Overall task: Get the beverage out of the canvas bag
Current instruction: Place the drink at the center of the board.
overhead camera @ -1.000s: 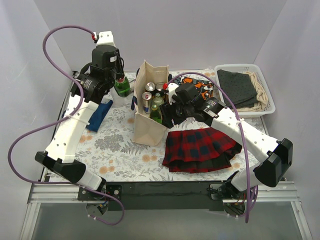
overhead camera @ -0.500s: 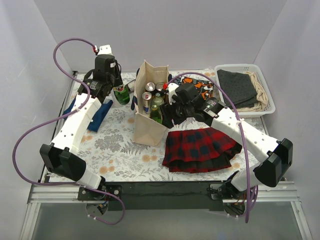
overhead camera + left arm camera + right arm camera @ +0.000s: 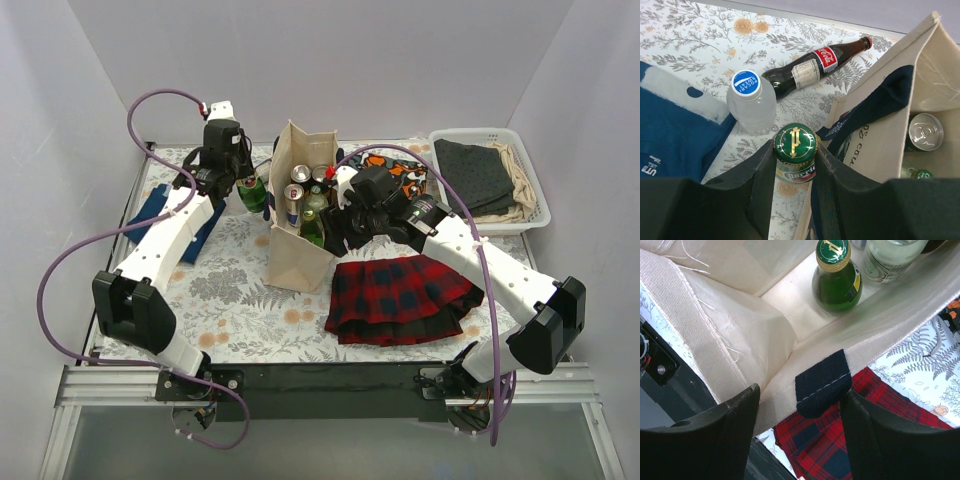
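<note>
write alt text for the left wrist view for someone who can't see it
The left hand grips a green Perrier bottle by its neck, seen from above. Behind it a clear water bottle stands and a cola bottle lies on the floral tablecloth; the open canvas bag at right holds a can.

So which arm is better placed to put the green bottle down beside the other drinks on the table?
Left. Its gripper is shut on the green bottle, outside the canvas bag and near the water bottle. The right gripper is open over the bag's rim.
</note>
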`<state>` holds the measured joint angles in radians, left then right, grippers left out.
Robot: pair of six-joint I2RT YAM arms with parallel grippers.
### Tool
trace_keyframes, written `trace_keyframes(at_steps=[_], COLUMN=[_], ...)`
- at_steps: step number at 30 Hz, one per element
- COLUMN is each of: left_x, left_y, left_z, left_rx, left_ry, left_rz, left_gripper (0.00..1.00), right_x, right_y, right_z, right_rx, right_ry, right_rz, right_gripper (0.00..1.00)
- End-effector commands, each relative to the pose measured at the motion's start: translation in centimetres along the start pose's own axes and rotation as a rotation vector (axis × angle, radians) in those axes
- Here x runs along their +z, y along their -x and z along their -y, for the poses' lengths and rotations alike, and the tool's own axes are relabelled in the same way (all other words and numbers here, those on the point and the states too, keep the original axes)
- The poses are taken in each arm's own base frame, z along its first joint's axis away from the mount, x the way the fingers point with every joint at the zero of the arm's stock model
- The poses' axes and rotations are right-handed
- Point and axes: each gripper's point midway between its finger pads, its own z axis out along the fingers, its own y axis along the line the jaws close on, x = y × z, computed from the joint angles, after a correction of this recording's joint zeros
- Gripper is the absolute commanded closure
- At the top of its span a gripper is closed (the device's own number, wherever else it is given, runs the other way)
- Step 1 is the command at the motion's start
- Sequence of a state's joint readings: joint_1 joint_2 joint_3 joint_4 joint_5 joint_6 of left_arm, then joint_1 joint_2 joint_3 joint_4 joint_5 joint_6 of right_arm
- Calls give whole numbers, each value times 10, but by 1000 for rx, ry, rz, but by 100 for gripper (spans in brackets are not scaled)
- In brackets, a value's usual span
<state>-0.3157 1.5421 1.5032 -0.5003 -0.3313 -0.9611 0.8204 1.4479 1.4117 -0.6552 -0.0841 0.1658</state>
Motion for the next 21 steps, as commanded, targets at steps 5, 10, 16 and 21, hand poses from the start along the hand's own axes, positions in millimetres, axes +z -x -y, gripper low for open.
trace_keyframes(at_steps=[5,10,16,21], left_x=[7,21,36,48], left_y=[46,30,20,12], left_z=[11,10,7,9], left_rx=[-75,-71,-67,-61], left_ry=[-41,-35,-9,-12], left_rz=[201,197,191,187], left_gripper=[100,100,100,100], right_x=[-12,-12,-13,-12], right_y=[10,10,9,7], right_z=[-3,-3,-2,-1], right_rx=[-11,-12,-10,-8], right_ry=[-2,-4,-10,-14], right_rz=[26,26,26,23], right_gripper=[30,30,30,30])
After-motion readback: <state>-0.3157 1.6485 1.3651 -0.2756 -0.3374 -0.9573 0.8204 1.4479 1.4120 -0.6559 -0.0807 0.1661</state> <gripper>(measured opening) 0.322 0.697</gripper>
